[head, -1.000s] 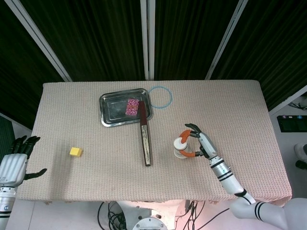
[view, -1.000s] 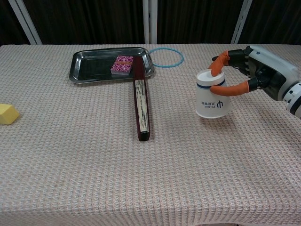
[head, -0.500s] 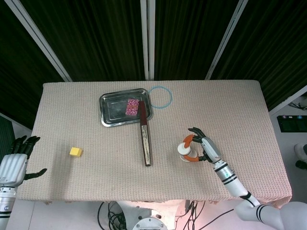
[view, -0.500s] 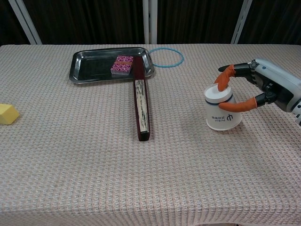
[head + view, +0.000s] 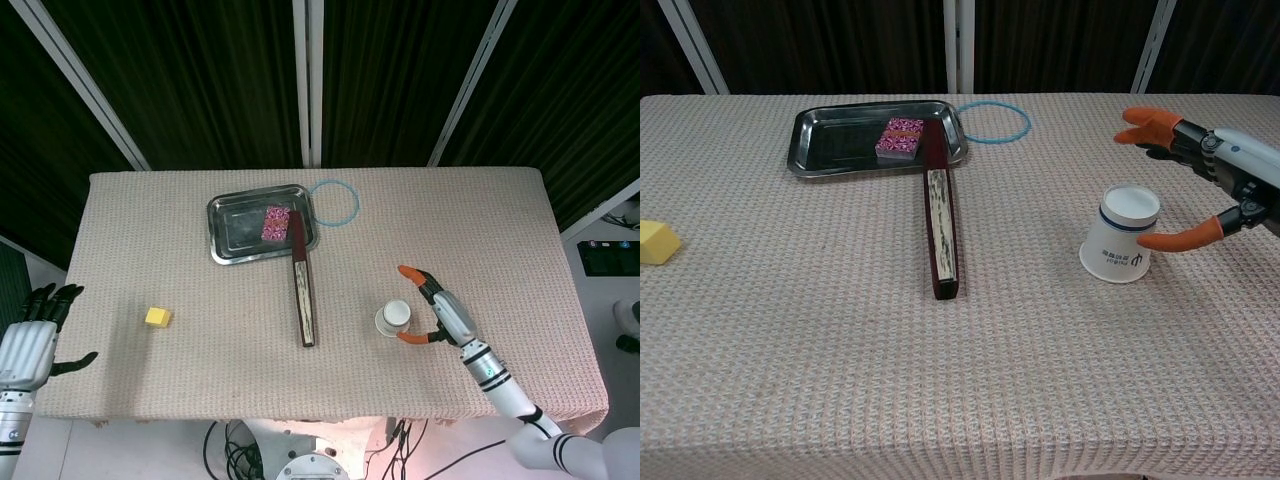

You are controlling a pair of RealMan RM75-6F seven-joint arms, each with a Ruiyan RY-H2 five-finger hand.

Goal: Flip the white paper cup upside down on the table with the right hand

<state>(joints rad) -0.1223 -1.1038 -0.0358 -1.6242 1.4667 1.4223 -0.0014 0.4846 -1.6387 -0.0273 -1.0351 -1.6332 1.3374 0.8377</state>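
Observation:
The white paper cup stands upside down on the table, its wide rim on the cloth and its base up; the head view shows the cup right of centre. My right hand is just right of it with its orange-tipped fingers spread wide, holding nothing. Its thumb tip lies close by the cup's right side; whether they touch I cannot tell. In the head view the right hand opens around the cup's right. My left hand hangs off the table's left edge, fingers apart, empty.
A long dark wooden strip lies left of the cup, reaching to a metal tray that holds a pink packet. A blue ring lies just right of the tray's right end. A yellow block sits at far left.
The right hand has set the upside-down cup on the cloth, let go of it, and spread its fingers while drawing back to the right. The left hand has not moved.

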